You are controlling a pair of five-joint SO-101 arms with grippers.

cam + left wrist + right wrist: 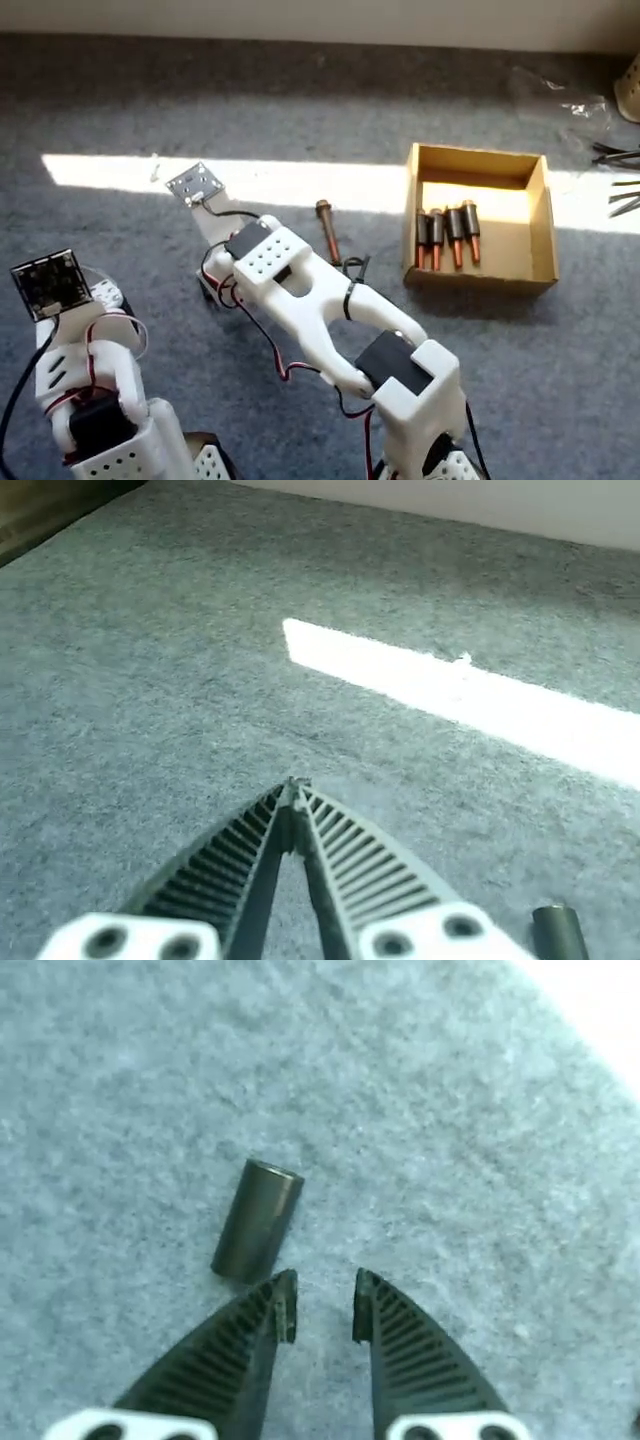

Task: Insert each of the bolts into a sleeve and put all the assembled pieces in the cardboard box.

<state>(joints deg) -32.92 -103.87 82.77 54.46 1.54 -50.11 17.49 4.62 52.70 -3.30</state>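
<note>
A dark sleeve (258, 1220) lies on its side on the grey carpet, just beyond one fingertip of my right gripper (320, 1308), which is open by a narrow gap with nothing in it. My left gripper (293, 792) hangs shut and empty over bare carpet, with a dark cylinder end (558, 932) beside it. A copper-coloured bolt (328, 232) lies loose on the carpet, left of the cardboard box (545, 215). In the box lie several assembled pieces (447, 235) side by side. The right arm (300, 290) stretches over the carpet near the bolt, and the left arm (90, 380) sits at the near left.
A bright strip of sunlight (120, 172) crosses the carpet to the box. Black ties (615, 180) and a crumpled clear bag (560, 95) lie at the far right. A pale wall base (320, 20) runs along the back.
</note>
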